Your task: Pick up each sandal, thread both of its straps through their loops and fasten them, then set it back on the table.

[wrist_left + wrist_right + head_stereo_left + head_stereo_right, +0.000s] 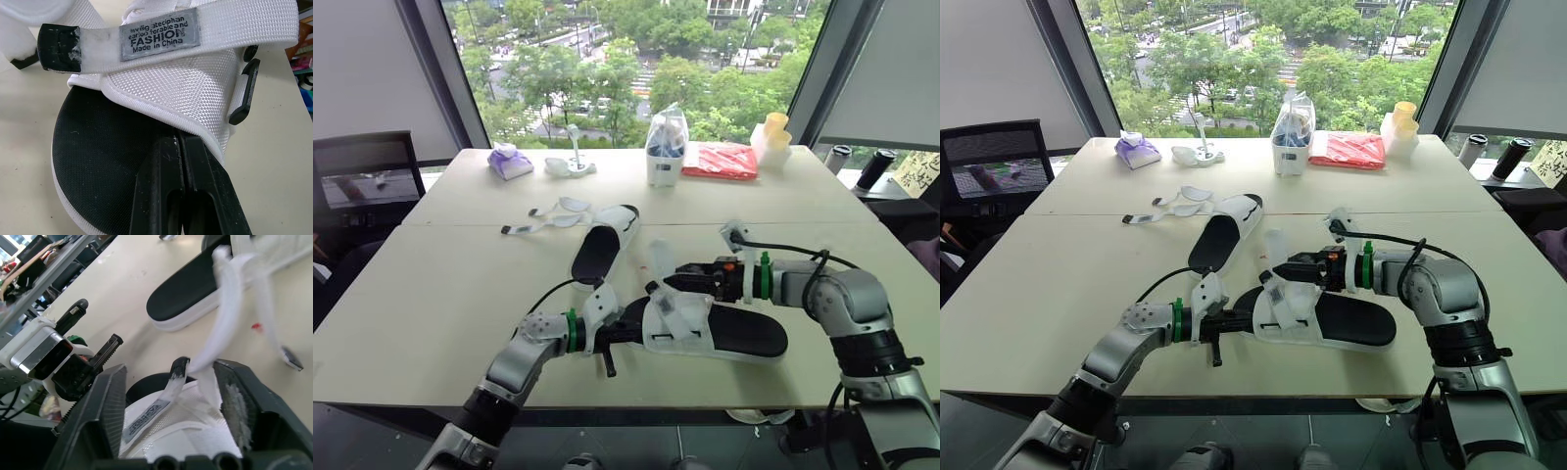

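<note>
The near sandal (734,333), black insole and white woven upper, lies on the table's (431,323) front part. My left gripper (634,333) is shut on its toe end; in the left wrist view the fingers (166,196) press together at the rim of the upper, below a strap with a grey "FASHION" label (160,34) and a black loop (244,90). My right gripper (670,282) hovers over the upper, open, with a loose white strap (220,342) rising between its fingers (105,406). The second sandal (604,245) lies farther back, its straps undone.
Loose white strap pieces (553,217) lie to the left of the second sandal. Along the far edge stand a purple pouch (509,162), a white container with a bag (666,147), a red packet (720,160) and yellow cups (773,135). A chair (362,181) stands at the left.
</note>
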You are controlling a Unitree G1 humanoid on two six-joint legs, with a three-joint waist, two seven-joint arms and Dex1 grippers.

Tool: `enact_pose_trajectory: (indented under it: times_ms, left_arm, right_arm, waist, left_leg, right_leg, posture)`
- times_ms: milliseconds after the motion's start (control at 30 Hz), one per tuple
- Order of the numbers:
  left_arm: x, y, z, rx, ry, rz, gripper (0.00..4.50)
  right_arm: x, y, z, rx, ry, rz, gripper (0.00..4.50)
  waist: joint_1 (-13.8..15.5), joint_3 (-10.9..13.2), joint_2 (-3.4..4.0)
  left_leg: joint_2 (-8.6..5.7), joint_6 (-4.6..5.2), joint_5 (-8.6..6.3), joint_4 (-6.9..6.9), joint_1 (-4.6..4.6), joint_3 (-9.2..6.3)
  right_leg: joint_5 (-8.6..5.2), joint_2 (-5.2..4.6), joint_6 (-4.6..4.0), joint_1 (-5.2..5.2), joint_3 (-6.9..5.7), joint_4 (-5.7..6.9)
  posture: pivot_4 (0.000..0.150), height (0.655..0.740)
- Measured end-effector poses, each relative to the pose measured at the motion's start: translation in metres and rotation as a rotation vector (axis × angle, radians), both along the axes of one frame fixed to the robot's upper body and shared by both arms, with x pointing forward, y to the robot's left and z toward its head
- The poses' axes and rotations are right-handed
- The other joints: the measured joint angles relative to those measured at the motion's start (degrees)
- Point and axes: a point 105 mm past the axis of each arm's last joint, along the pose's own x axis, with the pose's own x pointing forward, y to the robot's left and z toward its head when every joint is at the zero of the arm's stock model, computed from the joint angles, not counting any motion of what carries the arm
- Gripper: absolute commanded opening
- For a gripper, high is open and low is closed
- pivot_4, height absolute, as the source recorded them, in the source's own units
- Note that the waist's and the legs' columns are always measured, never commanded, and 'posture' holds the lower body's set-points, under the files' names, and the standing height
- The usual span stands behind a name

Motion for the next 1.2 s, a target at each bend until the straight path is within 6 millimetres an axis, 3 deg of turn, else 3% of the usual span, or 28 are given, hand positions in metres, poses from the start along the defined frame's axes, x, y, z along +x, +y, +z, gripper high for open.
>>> enact_pose_trajectory:
  times_ms: [233,400,600,800,1167,1200]
  left_arm:
    - [0.001,0.001,-0.001,0.002,0.002,0.006,0.00]
    - [0.000,0.001,0.000,0.000,0.000,0.001,0.00]
    - [0.001,0.001,0.000,0.000,-0.001,0.008,0.00]
    - [0.000,0.001,0.000,-0.003,-0.001,0.009,0.00]
    - [0.000,-0.001,-0.001,-0.013,0.001,0.018,0.00]
    - [0.000,-0.001,-0.001,-0.014,0.001,0.019,0.00]
  right_arm:
    - [0.016,-0.009,0.016,-0.110,-0.174,-0.033,3.02]
    - [0.002,0.004,0.014,-0.075,-0.095,0.066,3.02]
    - [-0.011,0.027,-0.005,-0.145,-0.035,0.177,3.02]
    - [-0.010,0.024,-0.024,-0.282,-0.008,0.182,3.02]
    - [-0.001,0.036,-0.027,-0.347,0.003,0.199,3.02]
    - [0.000,0.037,-0.028,-0.352,0.008,0.199,2.79]
  waist:
    - [-0.1,0.0,0.00]
    - [0.0,0.0,0.00]
    - [0.0,0.0,0.00]
    - [0.0,0.0,0.00]
    - [0.1,0.0,0.00]
    - [0.1,0.0,0.00]
  left_leg:
    - [0.02,0.00,0.00,0.04,0.04,0.07]
    - [0.02,0.00,0.00,-0.05,0.02,-0.06]
    - [0.02,-0.01,0.00,0.01,0.03,-0.06]
    - [0.02,-0.01,0.00,-0.02,0.03,-0.06]
    - [0.01,-0.01,0.00,0.01,0.03,-0.07]
    - [0.00,-0.01,0.00,0.02,0.03,-0.07]
  right_leg:
    - [-0.06,0.01,0.10,0.03,0.00,0.02]
    - [-0.01,0.01,0.00,-0.01,0.01,0.01]
    - [-0.03,0.01,0.04,0.01,0.01,0.02]
    - [-0.01,0.01,0.00,-0.01,0.01,0.02]
    - [0.00,0.01,0.00,0.00,0.00,0.03]
    - [0.00,0.01,0.00,0.01,0.01,0.03]
  posture:
    - [0.150,0.7400]
    - [0.150,0.7400]
    - [0.150,0.7400]
    - [0.150,0.7400]
    - [0.150,0.7400]
    - [0.150,0.7400]
